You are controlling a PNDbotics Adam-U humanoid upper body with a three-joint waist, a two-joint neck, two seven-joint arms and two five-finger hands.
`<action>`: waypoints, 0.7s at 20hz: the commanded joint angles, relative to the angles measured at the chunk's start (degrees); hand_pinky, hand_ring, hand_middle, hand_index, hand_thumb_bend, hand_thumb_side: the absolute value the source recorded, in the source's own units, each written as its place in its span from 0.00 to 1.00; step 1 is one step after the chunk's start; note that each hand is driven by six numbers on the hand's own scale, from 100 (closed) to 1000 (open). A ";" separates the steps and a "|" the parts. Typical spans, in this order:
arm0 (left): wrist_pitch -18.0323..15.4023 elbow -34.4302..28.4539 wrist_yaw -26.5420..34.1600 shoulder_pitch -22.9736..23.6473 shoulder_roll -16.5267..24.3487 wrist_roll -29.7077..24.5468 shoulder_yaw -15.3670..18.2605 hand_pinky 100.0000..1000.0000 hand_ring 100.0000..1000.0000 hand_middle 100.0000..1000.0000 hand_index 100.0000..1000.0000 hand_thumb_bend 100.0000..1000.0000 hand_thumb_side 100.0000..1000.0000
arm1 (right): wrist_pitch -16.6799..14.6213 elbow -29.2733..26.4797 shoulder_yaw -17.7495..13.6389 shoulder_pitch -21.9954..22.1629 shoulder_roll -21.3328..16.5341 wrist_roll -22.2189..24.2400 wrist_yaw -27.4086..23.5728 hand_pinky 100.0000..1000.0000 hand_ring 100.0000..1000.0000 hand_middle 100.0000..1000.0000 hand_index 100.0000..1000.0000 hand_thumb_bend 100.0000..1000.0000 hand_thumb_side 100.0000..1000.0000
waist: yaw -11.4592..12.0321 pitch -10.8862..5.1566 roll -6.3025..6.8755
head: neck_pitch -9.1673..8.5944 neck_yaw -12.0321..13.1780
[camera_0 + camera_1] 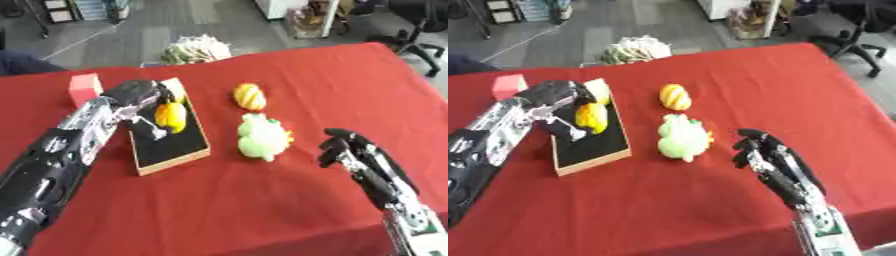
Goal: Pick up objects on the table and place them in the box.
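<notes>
Red cloth covers the table [262, 210] from edge to edge, and everything else sits on it. Largest on the cloth is the shallow wooden box with a black lining [171, 145], lying left of centre with its long sides running away from the robot. Over its far half comes the left arm, black and silver, from the lower left; the left hand [140, 95] hangs above the box with its fingers curled round a yellow-orange rounded toy [171, 116], which is held over the black lining, and whether it touches the lining cannot be told. A pale yellowish piece [598, 90] shows just behind the hand at the box's far end.

To the right of the box, apart from it, lies a light green plush toy with yellow patches [262, 136]. Just beyond that, nearer the far edge, sits a smaller yellow and orange striped rounded object [249, 96]; the two are close but a strip of cloth shows between them. Nothing lies between these two and the box's right wall.

At lower right the right hand [350, 147] stands idle with fingers up and relaxed, near the green plush but not touching it.

Left of the box's far corner stands a small pink-red block [85, 88], close beside the left forearm.
</notes>
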 commanded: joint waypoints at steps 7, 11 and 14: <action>0.77 -6.58 4.42 -0.72 5.33 -1.24 1.82 0.79 0.68 0.71 0.85 0.39 0.12 | -0.03 -0.64 -0.34 -0.41 -0.40 -0.09 -0.24 0.51 0.53 0.57 0.80 0.00 0.50 | 0.76 0.17 -0.44 | 0.24 -0.42; 3.21 -11.94 10.41 -2.22 10.15 -3.78 3.91 0.79 0.68 0.71 0.85 0.38 0.12 | -0.05 -0.49 -0.36 -0.29 -0.61 -0.16 -0.10 0.51 0.53 0.57 0.80 0.00 0.50 | 1.41 0.03 -0.30 | 0.24 -0.45; 5.51 -11.05 7.77 -3.68 13.45 -6.57 6.21 0.81 0.71 0.74 0.86 0.49 0.18 | -0.10 -0.44 -0.31 -0.35 -0.86 -0.10 -0.06 0.51 0.53 0.57 0.80 0.00 0.50 | 1.41 0.17 -0.08 | 0.24 -0.05</action>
